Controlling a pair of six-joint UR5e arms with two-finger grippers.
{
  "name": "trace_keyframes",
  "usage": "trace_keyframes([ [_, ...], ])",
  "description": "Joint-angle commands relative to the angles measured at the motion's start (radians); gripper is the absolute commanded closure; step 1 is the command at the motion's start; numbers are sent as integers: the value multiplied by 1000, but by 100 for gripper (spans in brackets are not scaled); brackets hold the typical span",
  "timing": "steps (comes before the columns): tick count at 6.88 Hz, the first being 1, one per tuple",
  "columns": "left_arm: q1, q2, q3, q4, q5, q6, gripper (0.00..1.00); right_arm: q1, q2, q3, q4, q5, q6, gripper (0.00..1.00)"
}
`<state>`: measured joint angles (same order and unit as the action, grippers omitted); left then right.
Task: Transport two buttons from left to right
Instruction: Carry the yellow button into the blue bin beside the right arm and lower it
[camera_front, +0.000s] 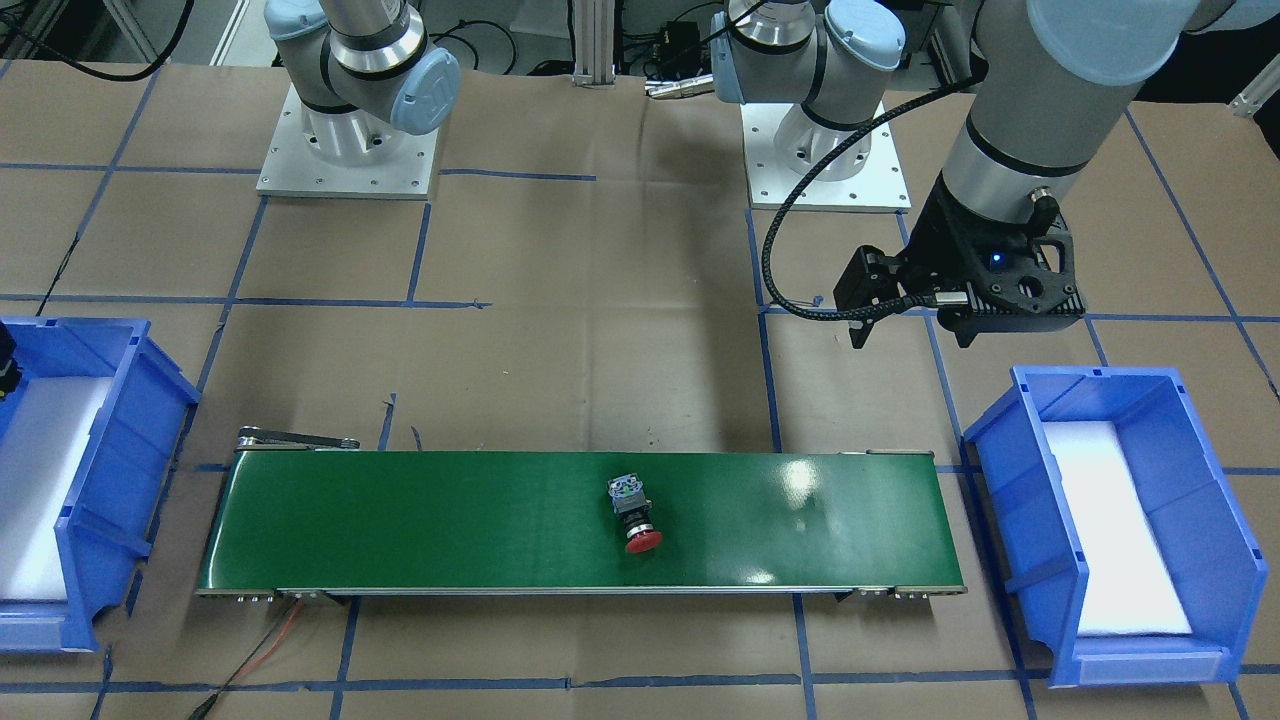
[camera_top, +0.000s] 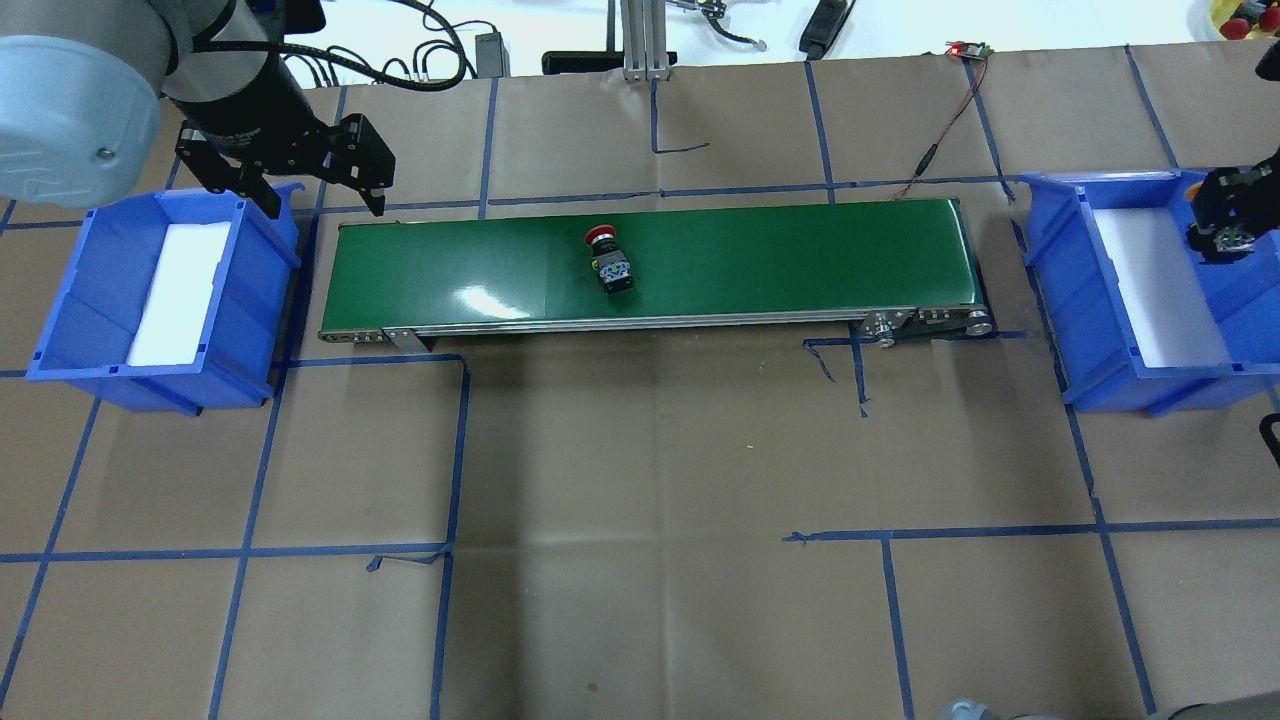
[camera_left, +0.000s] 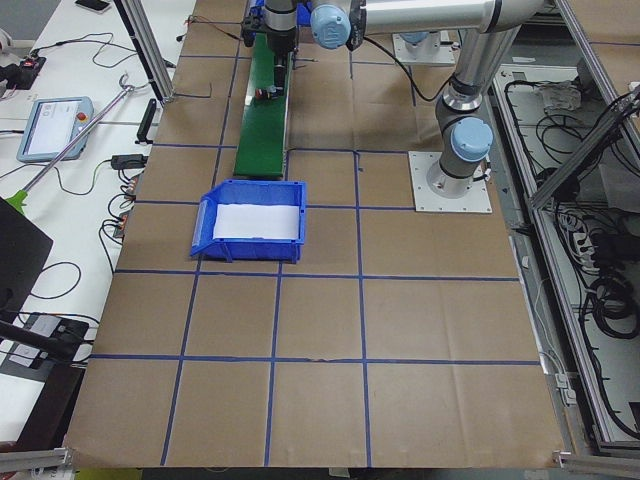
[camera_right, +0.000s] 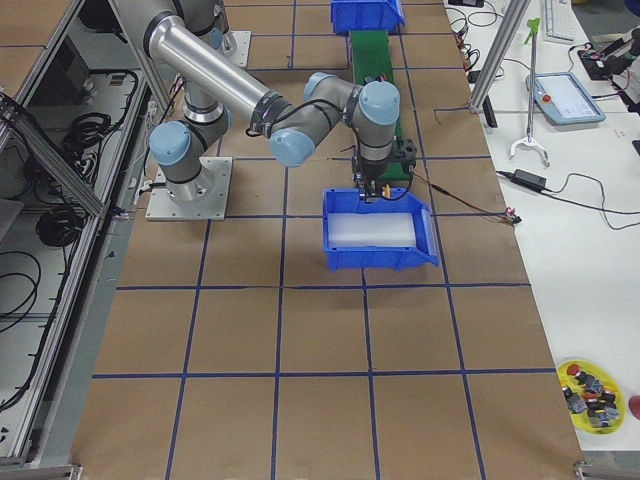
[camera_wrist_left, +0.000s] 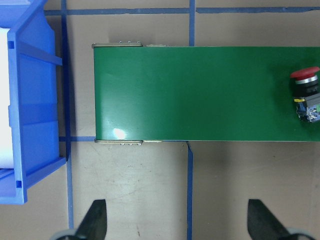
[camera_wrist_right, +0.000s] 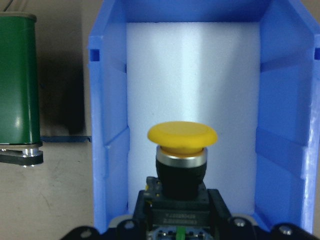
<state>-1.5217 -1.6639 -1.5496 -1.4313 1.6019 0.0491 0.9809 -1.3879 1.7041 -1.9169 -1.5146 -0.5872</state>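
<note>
The red-capped button (camera_top: 610, 264) lies on its side near the middle of the green conveyor belt (camera_top: 760, 260); it also shows in the front view (camera_front: 634, 514) and at the right edge of the left wrist view (camera_wrist_left: 306, 93). My left gripper (camera_top: 325, 205) is open and empty, above the belt's left end, next to the left blue bin (camera_top: 100, 300). My right gripper (camera_top: 1225, 238) is shut on the yellow-capped button (camera_wrist_right: 182, 156) and holds it above the right blue bin (camera_top: 1080, 300), over its white foam liner (camera_wrist_right: 192, 75).
Brown paper with blue tape lines covers the table (camera_top: 650, 520). The belt's motor end and red wire (camera_top: 930, 160) lie near the right bin. The arm bases (camera_front: 345, 140) stand behind the belt.
</note>
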Motion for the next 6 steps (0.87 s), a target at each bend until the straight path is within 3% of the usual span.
trace_keyframes([
  [1, 0, 12, -15, 0, -3, 0, 0, -53, 18, 110, -146, 2, -20, 96],
  [2, 0, 12, -15, 0, -4, 0, 0, -53, 42, 155, -221, 2, -19, 96],
  [6, 0, 16, -14, 0, -2, 2, 0, -53, 136, 177, -237, 17, -17, 96],
])
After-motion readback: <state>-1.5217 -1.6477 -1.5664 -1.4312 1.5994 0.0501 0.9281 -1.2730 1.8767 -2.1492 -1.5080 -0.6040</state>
